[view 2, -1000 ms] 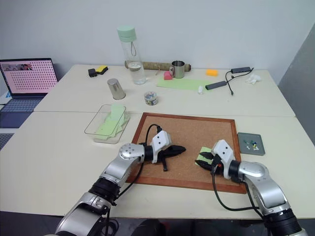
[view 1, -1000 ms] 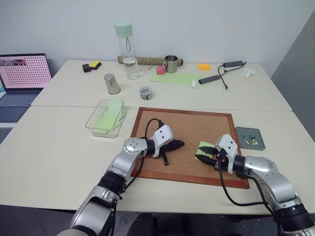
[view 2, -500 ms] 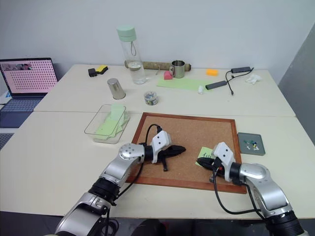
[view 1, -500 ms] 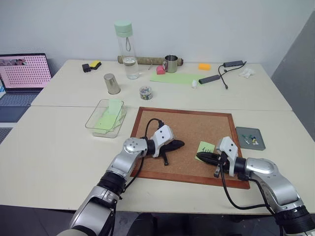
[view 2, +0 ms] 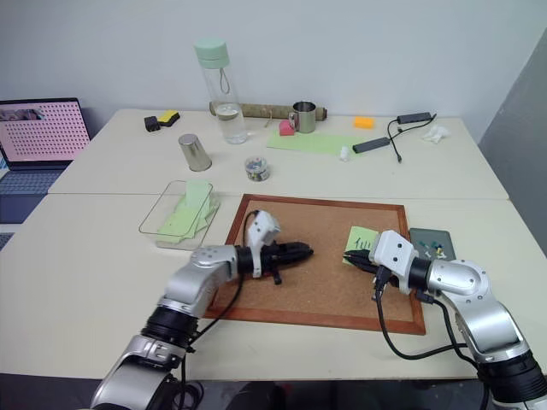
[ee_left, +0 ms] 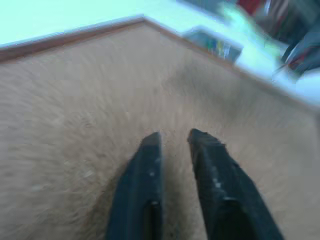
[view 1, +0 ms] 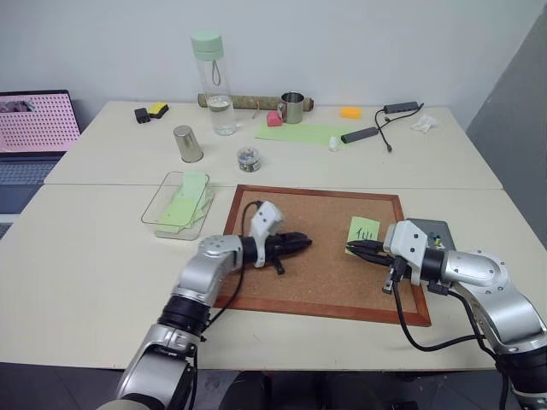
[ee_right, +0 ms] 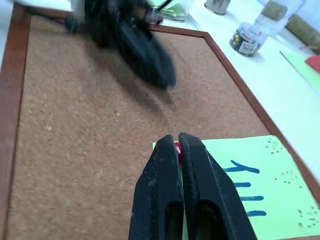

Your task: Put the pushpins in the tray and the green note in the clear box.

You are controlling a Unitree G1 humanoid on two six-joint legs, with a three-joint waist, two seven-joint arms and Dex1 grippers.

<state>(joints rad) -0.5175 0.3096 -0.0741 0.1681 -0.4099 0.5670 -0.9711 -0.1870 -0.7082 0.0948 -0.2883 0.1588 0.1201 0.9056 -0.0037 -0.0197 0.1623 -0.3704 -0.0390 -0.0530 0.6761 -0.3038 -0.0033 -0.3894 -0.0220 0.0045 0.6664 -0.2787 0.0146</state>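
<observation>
The green note (view 1: 365,229) is held above the corkboard (view 1: 316,278), with dark strokes on it. My right gripper (ee_right: 177,137) is shut on a red pushpin (ee_right: 176,146) at the note's near corner. The dark grey tray (view 2: 438,237) sits just past the board's right edge, partly behind my right hand, with small pins (view 2: 432,248) in it. My left gripper (view 1: 304,241) hovers over the board's middle, pointing right, its fingers (ee_left: 150,160) slightly apart and empty. The clear box (view 1: 152,207) stands left of the board and holds green notes.
Behind the board stand a small jar of pins (view 1: 249,159), a metal cup (view 1: 182,143), a tall water bottle (view 1: 209,81), a mug (view 1: 292,108) and a long green sheet (view 1: 299,132). A laptop (view 1: 34,128) is far left, cables (view 1: 376,132) at back right.
The right gripper shut at the note's corner and then rose. The left hand rose, rolled, and its fingers parted a little. The camera view shifted.
</observation>
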